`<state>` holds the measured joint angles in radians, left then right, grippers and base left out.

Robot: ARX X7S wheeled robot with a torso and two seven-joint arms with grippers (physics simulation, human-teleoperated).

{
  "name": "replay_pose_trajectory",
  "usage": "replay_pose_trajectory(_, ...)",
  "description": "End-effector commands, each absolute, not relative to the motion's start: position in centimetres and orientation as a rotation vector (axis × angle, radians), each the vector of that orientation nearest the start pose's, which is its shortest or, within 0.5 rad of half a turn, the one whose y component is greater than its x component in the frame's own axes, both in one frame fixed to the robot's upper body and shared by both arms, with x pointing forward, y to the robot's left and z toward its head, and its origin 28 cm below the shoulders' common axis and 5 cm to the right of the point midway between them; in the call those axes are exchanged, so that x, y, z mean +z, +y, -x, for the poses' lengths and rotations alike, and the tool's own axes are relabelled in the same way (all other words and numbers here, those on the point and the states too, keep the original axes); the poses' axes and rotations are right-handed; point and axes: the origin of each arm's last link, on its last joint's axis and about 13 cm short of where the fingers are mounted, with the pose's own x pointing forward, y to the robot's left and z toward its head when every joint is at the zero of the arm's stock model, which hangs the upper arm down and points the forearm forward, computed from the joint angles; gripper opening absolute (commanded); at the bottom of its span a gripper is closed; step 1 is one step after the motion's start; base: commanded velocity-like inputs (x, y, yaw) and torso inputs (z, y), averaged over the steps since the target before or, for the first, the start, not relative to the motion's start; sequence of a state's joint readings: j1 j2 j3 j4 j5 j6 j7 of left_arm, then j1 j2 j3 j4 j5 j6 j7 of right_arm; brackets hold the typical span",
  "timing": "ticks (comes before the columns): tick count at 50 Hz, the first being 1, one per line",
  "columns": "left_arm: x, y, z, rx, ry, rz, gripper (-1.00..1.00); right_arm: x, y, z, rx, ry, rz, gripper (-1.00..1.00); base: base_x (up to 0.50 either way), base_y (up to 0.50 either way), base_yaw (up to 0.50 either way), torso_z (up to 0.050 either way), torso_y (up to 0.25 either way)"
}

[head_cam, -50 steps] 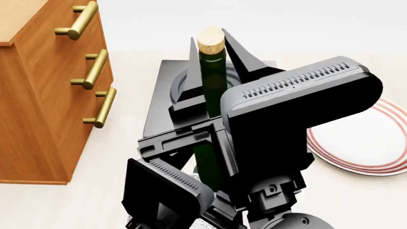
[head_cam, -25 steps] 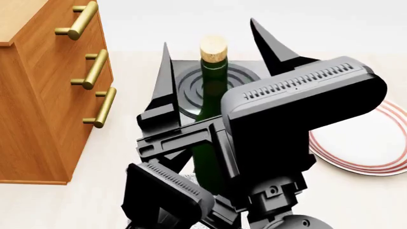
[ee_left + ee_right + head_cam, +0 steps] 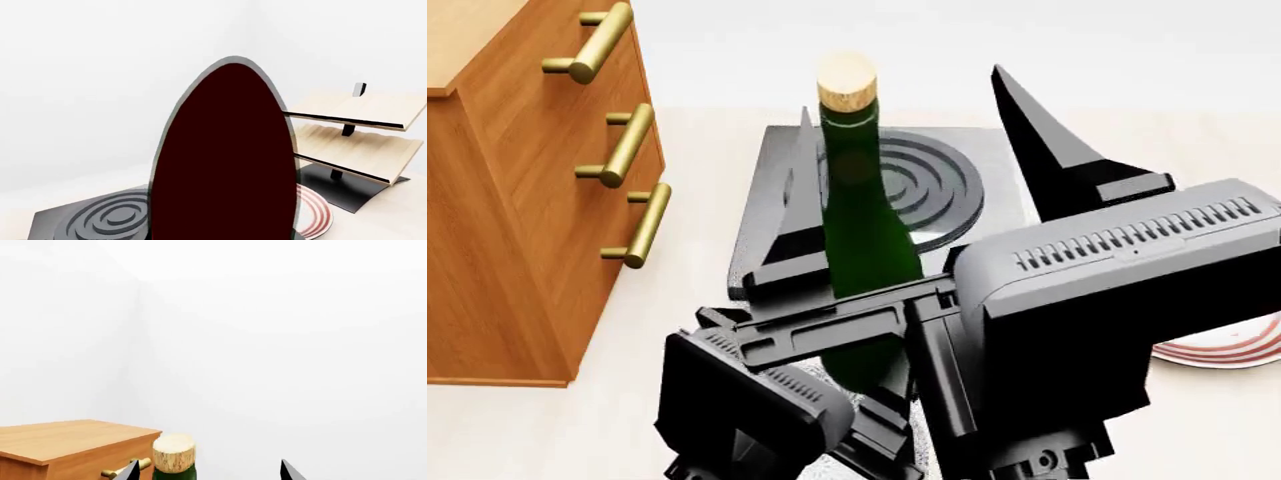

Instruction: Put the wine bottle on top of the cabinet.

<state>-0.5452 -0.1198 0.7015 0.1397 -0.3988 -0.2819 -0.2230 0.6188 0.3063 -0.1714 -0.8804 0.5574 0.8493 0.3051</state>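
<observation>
Flanking wine bottle (image 3: 857, 220) (untouched): right tool (image 3: 910, 150).

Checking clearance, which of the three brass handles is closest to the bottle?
The lowest handle on the cabinet; it sits nearest the bottle, below the other two.

Dark green wine bottle (image 3: 857, 240) stands upright, tan cork on top, just right of the cabinet (image 3: 521, 200), an orange-brown drawer unit with brass bar handles and lighter top.

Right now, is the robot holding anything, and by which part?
Cannot be told. The right hand stands open around the wine bottle; the left hand's fingers and the bottle's base are hidden.
</observation>
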Motion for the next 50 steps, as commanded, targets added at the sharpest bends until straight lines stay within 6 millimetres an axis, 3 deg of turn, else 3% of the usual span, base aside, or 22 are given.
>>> replay_pose_trajectory(1, 14.8, 10.7, -26.8, -0.498, -0.257, 0.048, -1.00, 23.7, -9.0, -19.3, 0.242, -0.533, -0.016, 1.00, 0.00, 0.00, 0.00, 0.000, 0.000)
replay_pose_trajectory(9, 15.9, 12.1, -27.3, -0.450, -0.280, 0.017, -1.00, 23.2, -10.0, -17.9, 0.198, -0.544, -0.052, 1.00, 0.00, 0.00, 0.00, 0.000, 0.001)
replay_pose_trajectory(16, 18.0, 13.7, -27.9, -0.396, -0.308, -0.015, -1.00, 20.0, -10.6, -17.1, 0.159, -0.468, -0.035, 1.00, 0.00, 0.00, 0.00, 0.001, 0.000)
replay_pose_trajectory(22, 19.8, 14.9, -29.2, -0.343, -0.313, -0.052, -1.00, 18.3, -10.8, -16.6, 0.135, -0.428, -0.045, 1.00, 0.00, 0.00, 0.00, 0.000, 0.002)
replay_pose_trajectory(31, 22.6, 15.9, -31.2, -0.288, -0.313, -0.136, -1.00, 18.1, -10.9, -16.2, 0.130, -0.420, -0.039, 1.00, 0.00, 0.00, 0.00, 0.000, 0.000)
replay_pose_trajectory(38, 28.1, 17.3, -32.2, -0.240, -0.402, -0.182, -1.00, 18.1, -10.4, -16.4, 0.147, -0.418, -0.044, 1.00, 0.00, 0.00, 0.00, 0.000, 0.001)
replay_pose_trajectory(44, 33.7, 20.0, -33.4, -0.129, -0.466, -0.243, -1.00, 18.0, -10.1, -16.4, 0.163, -0.416, -0.046, 1.00, 0.00, 0.00, 0.00, 0.002, 0.002)
replay_pose_trajectory(50, 37.5, 22.2, -34.3, -0.047, -0.475, -0.284, -1.00, 18.1, -10.3, -16.4, 0.158, -0.419, -0.048, 1.00, 0.00, 0.00, 0.00, 0.000, 0.000)
